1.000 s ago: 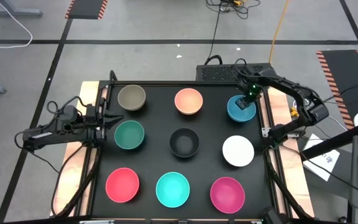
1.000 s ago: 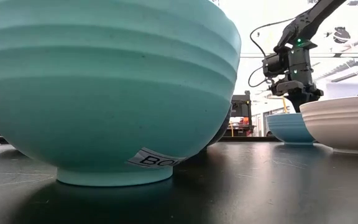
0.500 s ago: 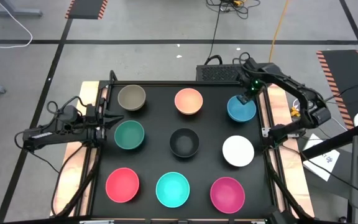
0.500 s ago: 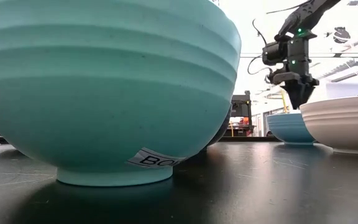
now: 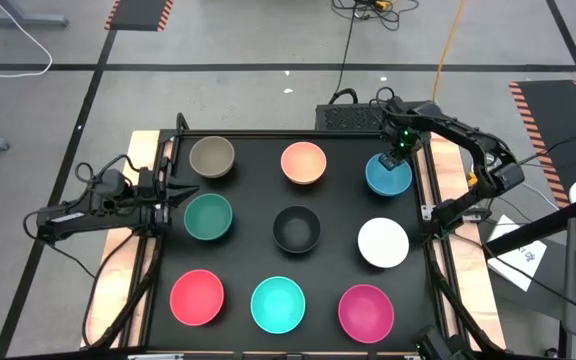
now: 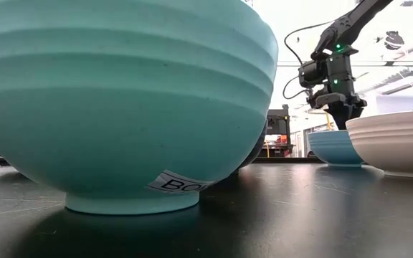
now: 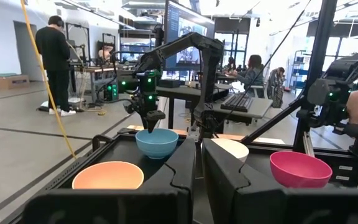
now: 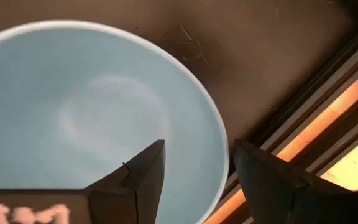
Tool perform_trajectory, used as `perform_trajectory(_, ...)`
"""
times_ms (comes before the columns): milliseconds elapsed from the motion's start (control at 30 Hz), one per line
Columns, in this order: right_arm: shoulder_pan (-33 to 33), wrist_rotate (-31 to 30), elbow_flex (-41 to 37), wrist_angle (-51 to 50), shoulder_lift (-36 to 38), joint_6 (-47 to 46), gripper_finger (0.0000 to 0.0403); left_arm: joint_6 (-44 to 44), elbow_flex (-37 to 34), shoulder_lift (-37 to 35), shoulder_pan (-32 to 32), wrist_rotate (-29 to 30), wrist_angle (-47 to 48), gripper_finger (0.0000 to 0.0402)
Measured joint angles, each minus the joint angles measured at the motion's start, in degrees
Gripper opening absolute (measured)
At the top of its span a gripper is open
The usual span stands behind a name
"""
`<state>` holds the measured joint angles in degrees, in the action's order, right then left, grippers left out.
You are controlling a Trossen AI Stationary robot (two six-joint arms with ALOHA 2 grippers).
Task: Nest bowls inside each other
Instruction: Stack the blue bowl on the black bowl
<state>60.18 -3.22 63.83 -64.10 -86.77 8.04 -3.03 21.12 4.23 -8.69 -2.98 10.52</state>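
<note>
Over the far right corner of the black table [image 5: 253,150], the right gripper [image 5: 398,158] hangs point-down just above the blue bowl [image 5: 388,177], near that bowl's far rim. Its wrist view shows the two dark fingers [image 8: 143,177] spread apart with the pale rim of the blue bowl running through the gap between them, one finger over the bowl's inside and the other over the dark tabletop outside; nothing is pinched between them. From table height the same gripper sits right at the bowl's rim, though contact cannot be judged there. All nine bowls stand apart from one another in three rows of three, none nested. Across the far row are the olive-grey bowl [image 5: 212,157], the peach-orange bowl [image 5: 303,163] and the blue one; the middle row holds the dark green bowl [image 5: 208,217], the black bowl [image 5: 296,229] and the white bowl [image 5: 383,242]; the near row holds the red-pink bowl [image 5: 197,297], the turquoise bowl [image 5: 278,305] and the magenta bowl [image 5: 366,311]. The left gripper [image 5: 175,200] waits low at the table's left edge, just beside the dark green bowl, its fingers closed together and holding nothing.
</note>
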Motion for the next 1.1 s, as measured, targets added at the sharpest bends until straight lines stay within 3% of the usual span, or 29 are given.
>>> perform_trajectory(400, 0.93, -0.23, -0.85, 3.40, -2.70, 1.23, 0.0154, -0.07, 0.00, 0.00, 0.00, -0.04, -0.02, 0.0031)
perform_trajectory(700, 0.88, -1.87, -0.76, 3.87, -5.72, 3.88, 0.0013, -0.11, 0.02, 0.02, -0.01, -0.07, -0.04, 0.0031)
perform_trajectory(900, 0.87, -1.59, -0.39, 5.59, -4.67, 5.77, 0.0005, -0.48, 0.02, 0.02, 0.00, -0.09, 0.04, 0.0031)
perform_trajectory(1100, 0.53, 0.65, 3.95, 1.25, -2.86, 5.76, 0.0001, -0.47, 0.02, 0.02, 0.00, -0.07, -0.02, 0.0031)
